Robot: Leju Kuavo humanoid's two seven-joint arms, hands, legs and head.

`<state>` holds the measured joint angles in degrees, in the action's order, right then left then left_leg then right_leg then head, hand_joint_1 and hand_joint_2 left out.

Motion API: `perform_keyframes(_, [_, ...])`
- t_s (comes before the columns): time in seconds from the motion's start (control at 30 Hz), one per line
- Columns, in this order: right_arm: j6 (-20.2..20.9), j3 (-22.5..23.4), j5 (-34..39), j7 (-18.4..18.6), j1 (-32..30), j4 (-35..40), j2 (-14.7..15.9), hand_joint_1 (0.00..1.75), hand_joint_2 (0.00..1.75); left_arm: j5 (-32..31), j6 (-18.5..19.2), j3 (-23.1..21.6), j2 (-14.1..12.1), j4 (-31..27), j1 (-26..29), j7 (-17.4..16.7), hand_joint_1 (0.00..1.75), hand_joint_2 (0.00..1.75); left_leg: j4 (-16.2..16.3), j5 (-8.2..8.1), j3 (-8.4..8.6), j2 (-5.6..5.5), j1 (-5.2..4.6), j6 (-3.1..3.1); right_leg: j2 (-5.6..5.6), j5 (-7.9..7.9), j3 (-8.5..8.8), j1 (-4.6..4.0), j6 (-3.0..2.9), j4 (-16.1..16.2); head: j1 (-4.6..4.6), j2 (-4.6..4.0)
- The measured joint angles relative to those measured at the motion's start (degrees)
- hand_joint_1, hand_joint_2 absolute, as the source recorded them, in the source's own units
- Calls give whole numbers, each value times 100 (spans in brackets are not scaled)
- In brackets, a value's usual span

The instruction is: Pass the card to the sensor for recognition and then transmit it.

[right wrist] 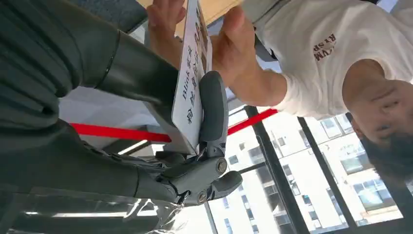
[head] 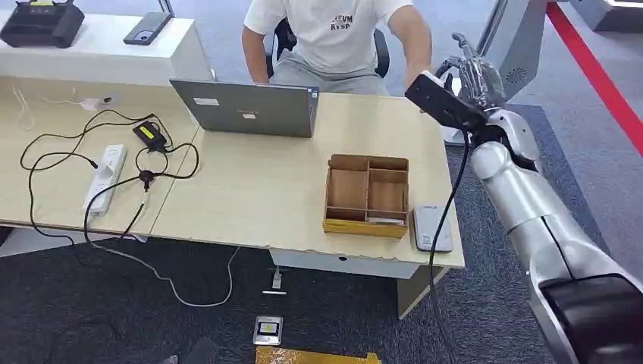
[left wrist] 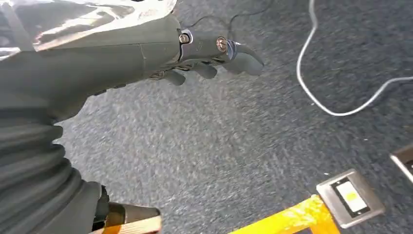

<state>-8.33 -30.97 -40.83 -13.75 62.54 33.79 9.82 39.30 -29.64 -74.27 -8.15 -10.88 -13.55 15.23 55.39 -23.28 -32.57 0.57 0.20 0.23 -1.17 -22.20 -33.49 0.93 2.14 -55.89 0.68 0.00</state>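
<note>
Card [right wrist: 192,83] with dark print is up in the air, past the far right corner of the desk [head: 250,197]. The right hand [right wrist: 195,146] grips its lower end, with a thick thumb on one side and a dark finger [right wrist: 213,109] pressed on the other. A person's hand [right wrist: 234,44] holds the other end of the card, so both have it. The person [head: 337,34] wears a white shirt and sits behind the desk. In the head view the right hand [head: 466,76] is raised beside this person's arm. On the desk are a brown box [head: 368,196] with small parts, a grey sensor [head: 432,227] just beside it, and a laptop [head: 246,108]. The left hand [left wrist: 209,56] hangs over the carpet [left wrist: 219,146], fingers loose and apart, holding nothing.
</note>
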Motion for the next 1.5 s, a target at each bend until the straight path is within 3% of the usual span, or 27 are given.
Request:
perform_keyframes(0.33, [182, -190, -363, 306, 481, -711, -378, 175, 175, -55, -17, -96, -9, 0, -90, -76, 0, 175, 0, -1, 0, 1, 0, 1, 0, 0, 0, 0, 0, 1, -2, 0])
perform_keyframes(0.37, [182, -214, -409, 341, 491, -752, -409, 99, 175, -46, -19, -98, -9, 0, -89, -76, 0, 175, 0, -1, 0, 1, 0, 1, 0, 0, 0, 0, 0, 1, -4, 0])
perform_keyframes(0.4, [179, -232, -438, 367, 496, -785, -444, 7, 175, -31, -20, -98, -9, 0, -85, -77, 0, 175, 0, -1, -1, 1, 1, 1, 0, 0, 0, 0, 0, 1, -4, 0])
perform_keyframes(0.43, [177, -247, -453, 394, 503, -825, -472, 0, 175, -13, -22, -100, -9, 0, -78, -76, 0, 175, 0, -1, -1, 1, 1, 1, 0, 0, 0, 0, 0, 1, -4, 0])
perform_keyframes(0.67, [42, -356, -472, 461, 506, -1021, -654, 0, 175, 46, -83, -100, -13, 0, -33, -76, 0, 175, 0, -1, 1, 2, 1, 1, 1, 0, -1, -2, 0, 1, -2, 0])
perform_keyframes(0.9, [70, -387, -120, 295, 538, -1168, -684, 0, 175, 116, -181, -98, -11, 0, 35, -57, 0, 175, 1, -1, 1, 2, 0, 1, 1, 0, -1, -1, 0, 2, -2, 0])
perform_keyframes(0.97, [410, -337, 280, 265, 595, -1200, -682, 0, 175, 157, -227, -98, -9, 0, 66, -57, 0, 175, 1, -1, 1, 2, 0, 1, 1, 0, -1, -1, 0, 3, -2, 0])
perform_keyframes(1.07, [1431, -76, 1277, 262, 647, -1220, -684, 0, 175, 197, -223, -96, -9, 0, 110, -68, 0, 175, 1, -1, 1, 2, 0, 1, 1, 0, -1, -1, 0, 3, -4, 0])
perform_keyframes(1.13, [1867, 88, 1657, 212, 641, -1211, -687, 0, 175, 214, -212, -96, -9, 0, 127, -66, 0, 175, 1, -1, 1, 2, 1, 1, 1, 0, -1, -1, 0, 3, -2, 0])
perform_keyframes(1.3, [2343, 380, 2244, 159, 349, -967, -686, 0, 175, 334, -210, -61, -9, 0, 172, -33, 0, 175, 1, -1, 4, 2, 3, 1, 1, -1, 0, -3, 0, 3, -2, 0])
perform_keyframes(1.5, [2654, 485, 3266, 523, -523, -325, -514, 0, 175, 516, -225, 2, -7, 0, 296, 50, 0, 175, 1, -3, 4, 2, 3, 2, 1, -1, 1, -3, 0, 6, -4, 0])
